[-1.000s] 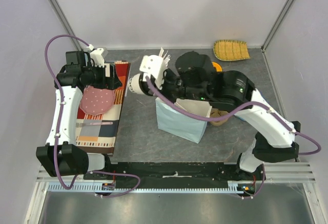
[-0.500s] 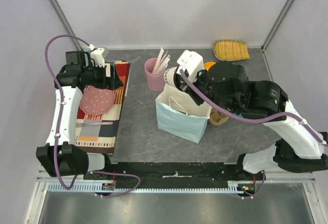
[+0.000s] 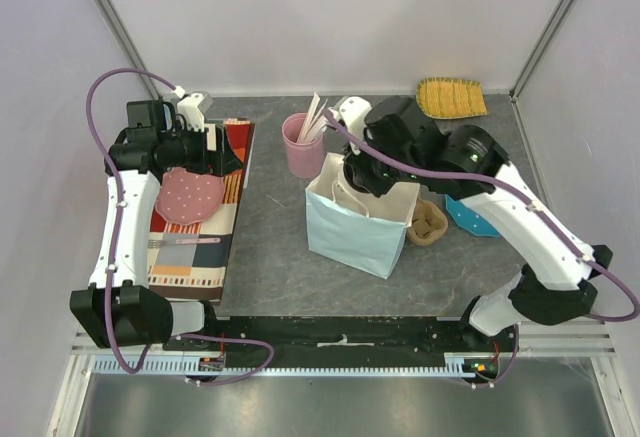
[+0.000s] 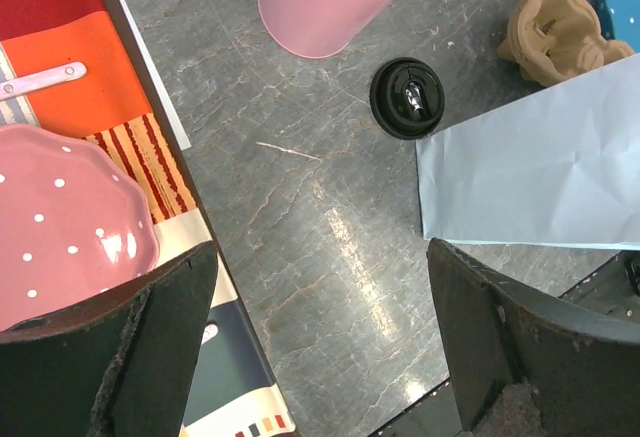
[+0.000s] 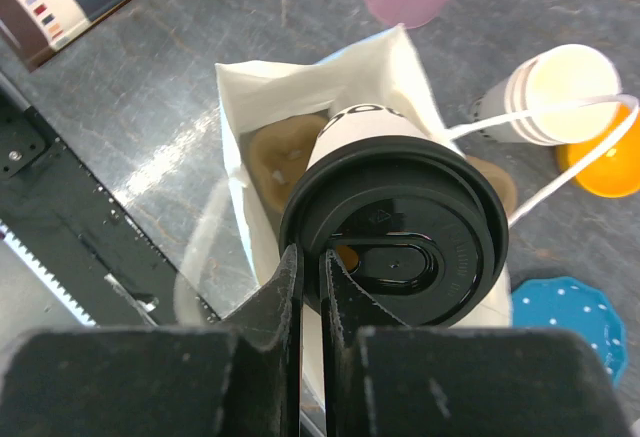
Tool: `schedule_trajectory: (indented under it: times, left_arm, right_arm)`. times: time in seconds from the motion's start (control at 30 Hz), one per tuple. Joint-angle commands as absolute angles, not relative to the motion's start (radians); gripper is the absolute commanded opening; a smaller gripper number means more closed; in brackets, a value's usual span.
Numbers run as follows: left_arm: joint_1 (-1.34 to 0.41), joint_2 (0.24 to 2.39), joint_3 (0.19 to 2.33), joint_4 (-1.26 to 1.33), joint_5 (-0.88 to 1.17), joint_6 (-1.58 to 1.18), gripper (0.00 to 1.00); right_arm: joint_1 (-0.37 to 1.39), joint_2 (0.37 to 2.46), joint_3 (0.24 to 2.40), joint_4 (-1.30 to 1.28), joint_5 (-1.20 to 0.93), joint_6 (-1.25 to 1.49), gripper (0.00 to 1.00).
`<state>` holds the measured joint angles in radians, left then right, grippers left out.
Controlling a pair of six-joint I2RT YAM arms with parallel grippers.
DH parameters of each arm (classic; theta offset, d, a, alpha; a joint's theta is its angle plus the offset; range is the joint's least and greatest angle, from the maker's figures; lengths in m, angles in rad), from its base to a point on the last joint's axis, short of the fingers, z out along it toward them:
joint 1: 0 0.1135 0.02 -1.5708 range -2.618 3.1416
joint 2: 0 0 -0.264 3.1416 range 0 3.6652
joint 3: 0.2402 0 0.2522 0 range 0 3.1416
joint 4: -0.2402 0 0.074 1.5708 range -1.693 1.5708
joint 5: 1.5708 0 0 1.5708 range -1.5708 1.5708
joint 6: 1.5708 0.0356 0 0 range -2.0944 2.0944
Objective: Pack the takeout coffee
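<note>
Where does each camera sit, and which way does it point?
Top external: fixed high behind the bases, looking down on the table; left arm and right arm show.
Left wrist: on that arm, facing down at the pink cup; open fingers show.
Right wrist: facing down into the paper bag; its fingers pinch the takeout coffee.
Shared: both wrist views show pink cup, paper bag.

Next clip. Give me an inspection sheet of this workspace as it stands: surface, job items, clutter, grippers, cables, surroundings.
Surface: grey stone-look table, striped placemat at left.
Job's things: takeout coffee held over the open pale blue bag.
Clutter: pink cup, loose black lid, pink dotted bowl, woven tray, blue plate.
Grippers: left gripper open, empty; right gripper pinching the coffee's lid rim.
Cables: purple cables run along both arms; no snag seen.
Surroundings: plain pale walls.
</note>
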<state>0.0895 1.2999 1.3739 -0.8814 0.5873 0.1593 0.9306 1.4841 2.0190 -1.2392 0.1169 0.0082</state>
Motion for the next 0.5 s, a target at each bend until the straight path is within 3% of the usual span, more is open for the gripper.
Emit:
schedule_trajectory:
  times: [0.0,0.47]
  left_arm:
    - [0.091,1.273,1.373,-0.862,0.646,0.187,0.92]
    - [-0.023,1.307,1.39,-0.862,0.657,0.179,0.88]
  right_arm:
    - [0.928,1.538,2.095,-1.305,0.038,0.031,0.0]
    - [0.928,1.677,2.111,-1.365,-0.006,0.02,0.0]
